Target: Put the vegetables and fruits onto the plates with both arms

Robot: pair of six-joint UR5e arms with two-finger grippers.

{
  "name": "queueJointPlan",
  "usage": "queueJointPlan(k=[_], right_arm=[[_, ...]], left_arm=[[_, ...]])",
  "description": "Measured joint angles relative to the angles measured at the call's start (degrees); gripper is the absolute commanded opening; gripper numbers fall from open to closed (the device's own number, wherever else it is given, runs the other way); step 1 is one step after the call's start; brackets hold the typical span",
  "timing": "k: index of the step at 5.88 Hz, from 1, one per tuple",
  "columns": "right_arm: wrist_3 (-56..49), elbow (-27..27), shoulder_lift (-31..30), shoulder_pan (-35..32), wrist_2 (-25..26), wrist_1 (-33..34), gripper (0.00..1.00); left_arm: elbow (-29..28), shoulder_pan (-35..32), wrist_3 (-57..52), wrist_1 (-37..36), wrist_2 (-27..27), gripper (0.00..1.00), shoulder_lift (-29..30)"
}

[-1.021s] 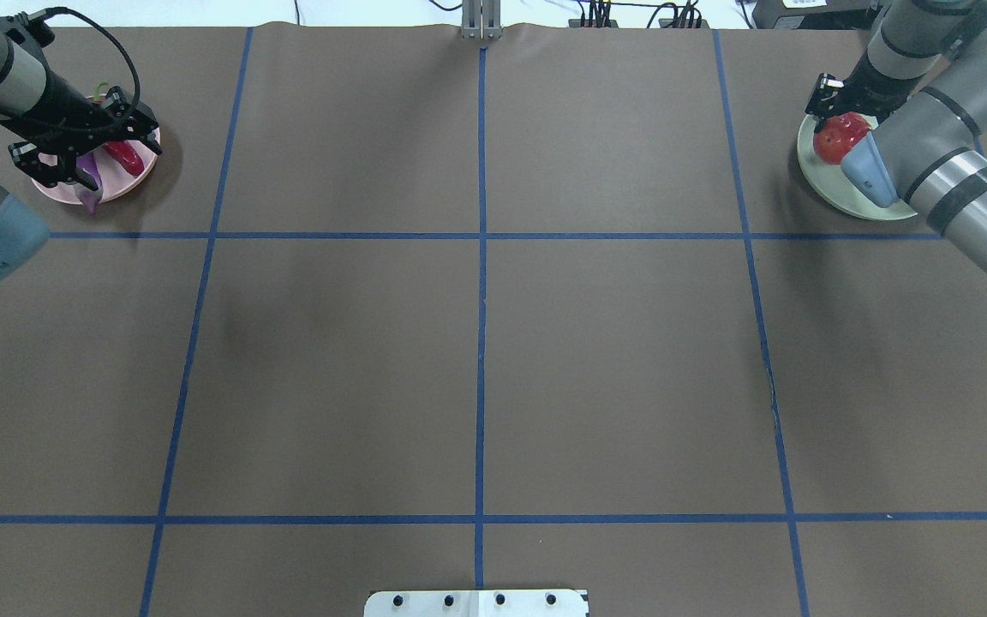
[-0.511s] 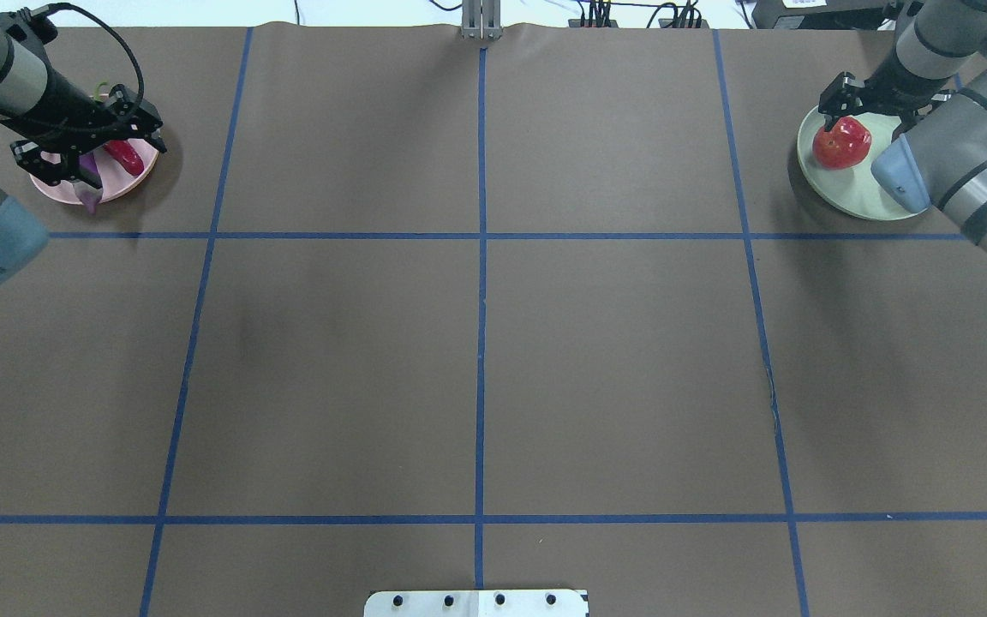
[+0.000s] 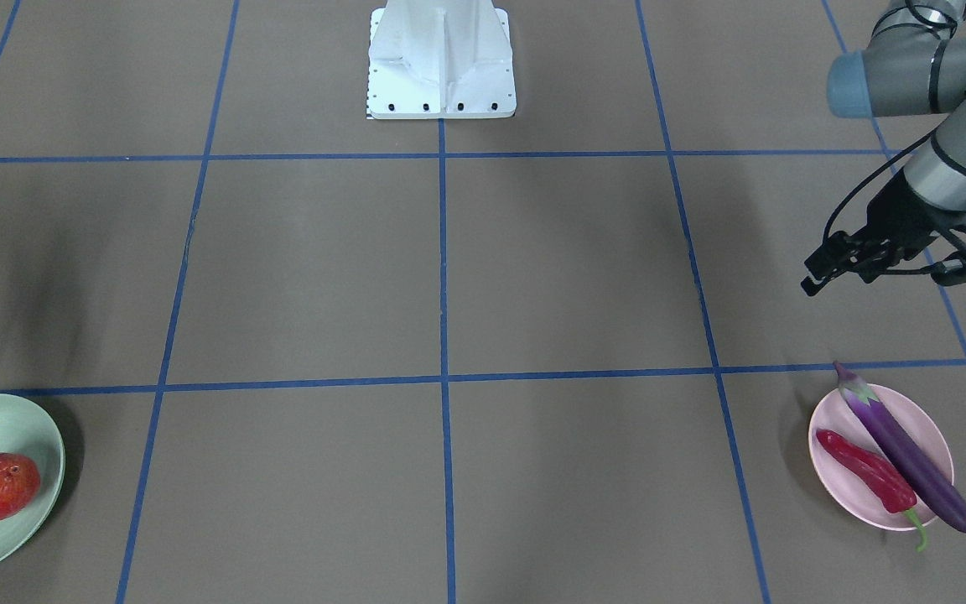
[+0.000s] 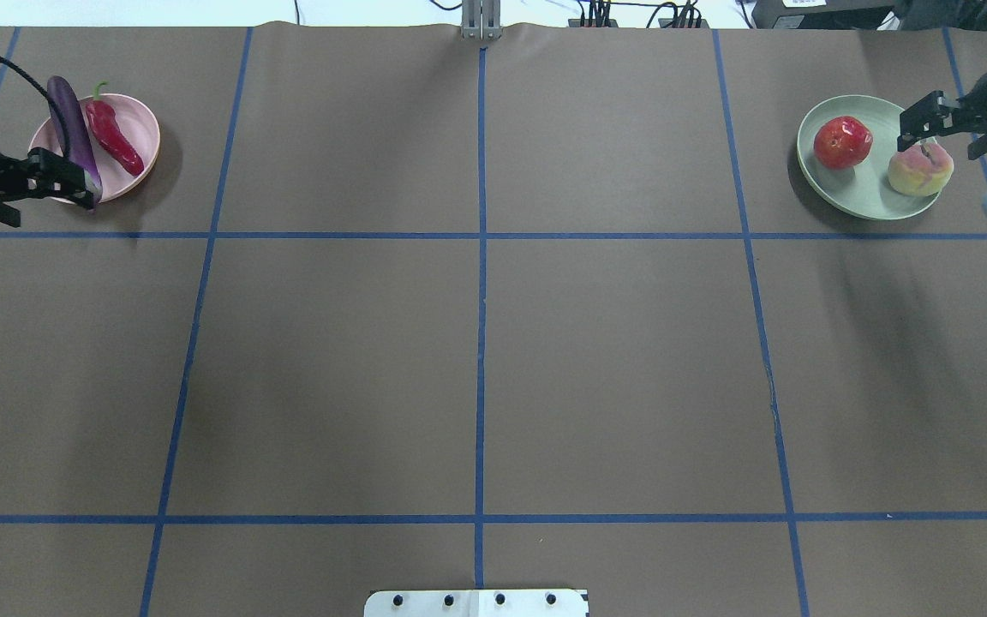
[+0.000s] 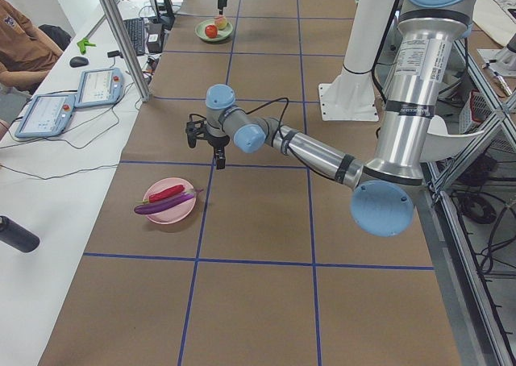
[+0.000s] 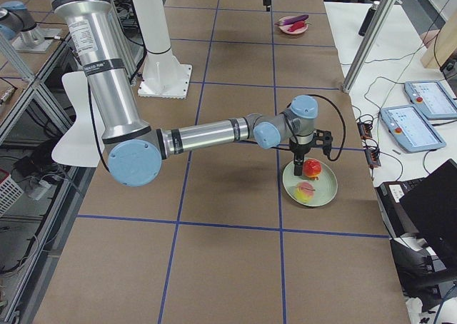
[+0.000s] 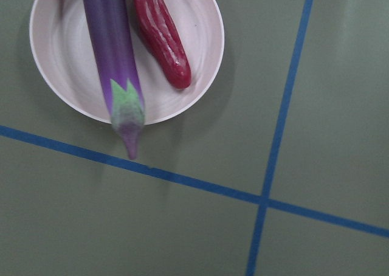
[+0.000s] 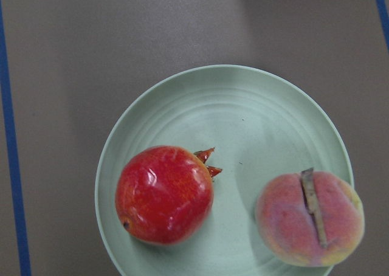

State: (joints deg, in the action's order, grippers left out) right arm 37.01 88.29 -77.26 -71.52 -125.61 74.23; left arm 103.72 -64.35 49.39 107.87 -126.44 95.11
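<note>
The eggplant (image 7: 112, 45) and red fruit (image 8: 164, 194) shine glossy (the chili (image 7: 161, 36) is wrinkled). The pink plate (image 7: 61, 75) and green plate (image 8: 273, 124) look matt.

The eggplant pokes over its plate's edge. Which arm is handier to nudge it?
Likely the left arm: its fingers hang near the pink plate, the right arm's over the green plate.

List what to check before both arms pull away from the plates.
1. Eggplant on the pink plate: ok, though both ends overhang the rim.
2. Chili on the same plate, beside the eggplant: ok.
3. Peach and red fruit on the green plate, apart from each other: ok.
4. Left gripper open, empty, off to the side of the pink plate: ok.
5. Right gripper open and empty: ok.
6. Right gripper's gap above the peach: ok.
</note>
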Motion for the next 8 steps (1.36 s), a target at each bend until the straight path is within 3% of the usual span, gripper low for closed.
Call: queueJointPlan(k=[2,4,8], right_arm=[[-6.9,10.9,-11.8,-2.5,-3.8,0.0,1.0],[-15.8,14.3,-18.2,-5.9,-6.3,0.2,1.0],[-28.5,14.1,-17.9,-8.6,-9.4,7.6,1.0]], left_arm=[[0.7,-6.4,-17.8,0.1,-0.5,1.0,-7.6],[0.1,-12.7,-29.1,-0.9,-2.8,1.0,-12.0],[0.5,-18.6,-33.4,-9.8,-9.8,1.0,-16.0]])
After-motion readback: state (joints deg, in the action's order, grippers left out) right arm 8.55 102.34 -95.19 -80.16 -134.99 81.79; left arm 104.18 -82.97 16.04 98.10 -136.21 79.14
